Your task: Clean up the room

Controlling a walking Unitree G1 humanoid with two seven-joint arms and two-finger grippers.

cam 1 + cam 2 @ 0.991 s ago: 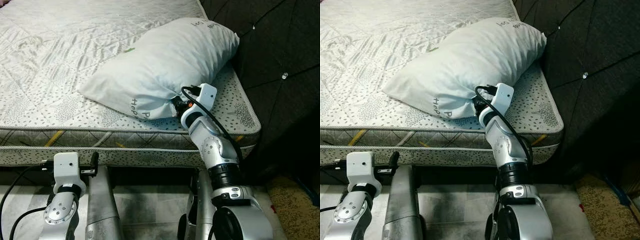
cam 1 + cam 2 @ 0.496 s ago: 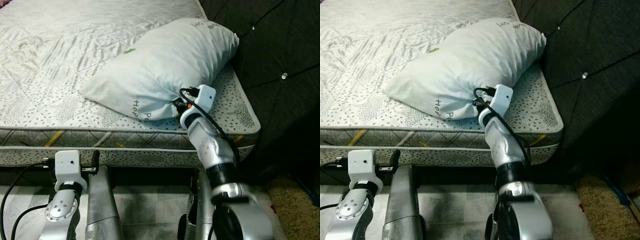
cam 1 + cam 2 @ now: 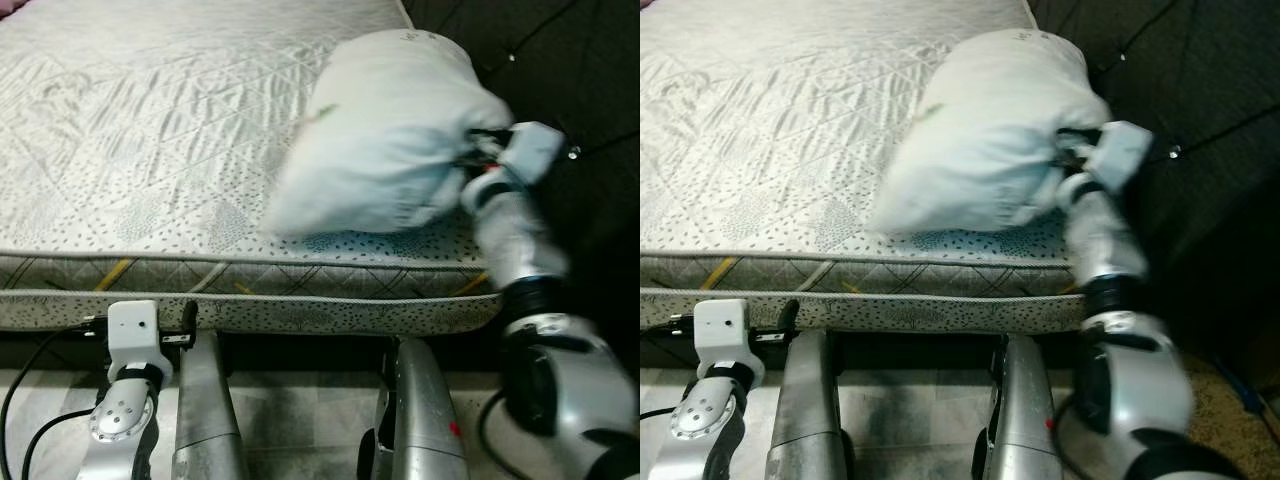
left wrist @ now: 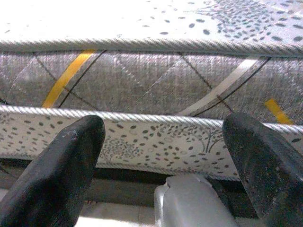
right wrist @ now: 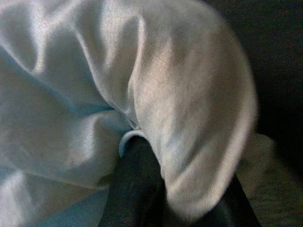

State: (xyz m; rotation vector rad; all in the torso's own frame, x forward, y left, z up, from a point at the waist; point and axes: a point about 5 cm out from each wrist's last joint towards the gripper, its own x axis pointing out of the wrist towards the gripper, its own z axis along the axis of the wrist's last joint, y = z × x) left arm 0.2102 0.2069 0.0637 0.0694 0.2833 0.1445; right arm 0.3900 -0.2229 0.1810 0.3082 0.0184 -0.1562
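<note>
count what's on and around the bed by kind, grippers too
pillow: 1
mattress: 1
dark tufted headboard: 1
grippers: 2, the right gripper shut on the pillow, the left gripper open, low by the mattress side
total: 5

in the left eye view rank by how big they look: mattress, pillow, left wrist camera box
1. mattress, by far the largest.
2. pillow, pinched by the right end effector; blurred, so its outline is rough.
3. left wrist camera box, smallest, though it sits nearer the camera than the other two.
</note>
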